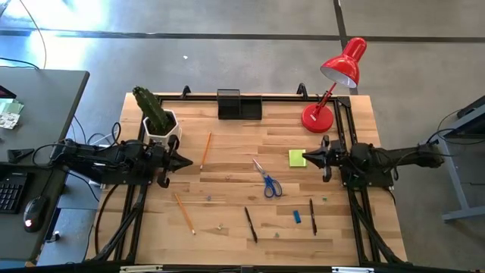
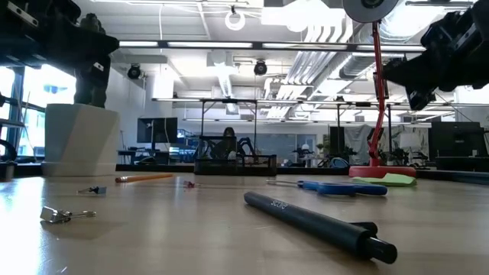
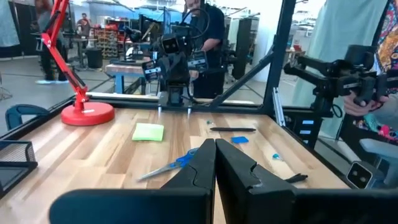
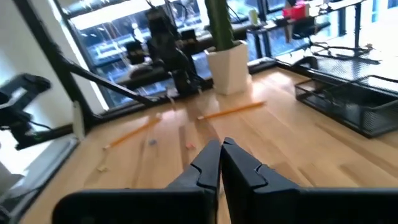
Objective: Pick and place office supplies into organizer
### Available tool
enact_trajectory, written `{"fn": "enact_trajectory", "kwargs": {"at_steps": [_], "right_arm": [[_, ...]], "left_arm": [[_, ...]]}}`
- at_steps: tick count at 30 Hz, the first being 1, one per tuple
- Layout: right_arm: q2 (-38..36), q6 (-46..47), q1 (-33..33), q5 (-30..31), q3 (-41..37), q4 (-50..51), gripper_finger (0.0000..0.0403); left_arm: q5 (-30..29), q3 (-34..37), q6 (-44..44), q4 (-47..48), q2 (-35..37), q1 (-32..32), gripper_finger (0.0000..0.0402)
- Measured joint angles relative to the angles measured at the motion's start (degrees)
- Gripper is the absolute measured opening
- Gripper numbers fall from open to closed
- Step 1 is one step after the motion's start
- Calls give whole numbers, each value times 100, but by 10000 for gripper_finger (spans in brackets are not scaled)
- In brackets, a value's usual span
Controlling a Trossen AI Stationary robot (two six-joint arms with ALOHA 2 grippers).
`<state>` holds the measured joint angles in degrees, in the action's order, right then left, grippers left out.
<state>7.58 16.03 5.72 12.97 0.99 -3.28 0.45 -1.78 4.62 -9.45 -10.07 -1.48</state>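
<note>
While both grippers, left (image 1: pixel 187 161) and right (image 1: pixel 305 158), hung empty with fingers pressed together at the table's sides, supplies lay loose, organizer (image 1: pixel 239 105) at the far edge; nearest the right was the sticky pad (image 1: pixel 297 158), best approached by spreading wide first.

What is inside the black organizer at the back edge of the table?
The organizer seems empty: the right wrist view shows bare mesh walls with nothing inside. From above, its inside is dark, so the bottom cannot be checked fully.
</note>
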Motion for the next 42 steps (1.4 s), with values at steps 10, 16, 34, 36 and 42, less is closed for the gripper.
{"fn": "enact_trajectory", "kwargs": {"at_steps": [10, 16, 34, 36, 42], "right_arm": [[2322, -148, 3, 55, 84, -2325, 99], [4157, -789, 122, 97, 1157, -2309, 106], [8044, -1770, 65, -699, 3404, -2847, 102], [8257, -1801, 65, -699, 3492, -2849, 107], [8699, -1624, 52, -697, 3530, -2829, 110]], "left_arm": [[-69, 0, -89, -487, -189, 0, 1], [-157, 0, -140, -891, -843, -2, 1], [-690, -744, 215, -408, -2894, 9, 1], [-683, -985, 179, -383, -3285, 55, 1], [-1165, -1736, 184, -133, -4888, 361, 1]]}}
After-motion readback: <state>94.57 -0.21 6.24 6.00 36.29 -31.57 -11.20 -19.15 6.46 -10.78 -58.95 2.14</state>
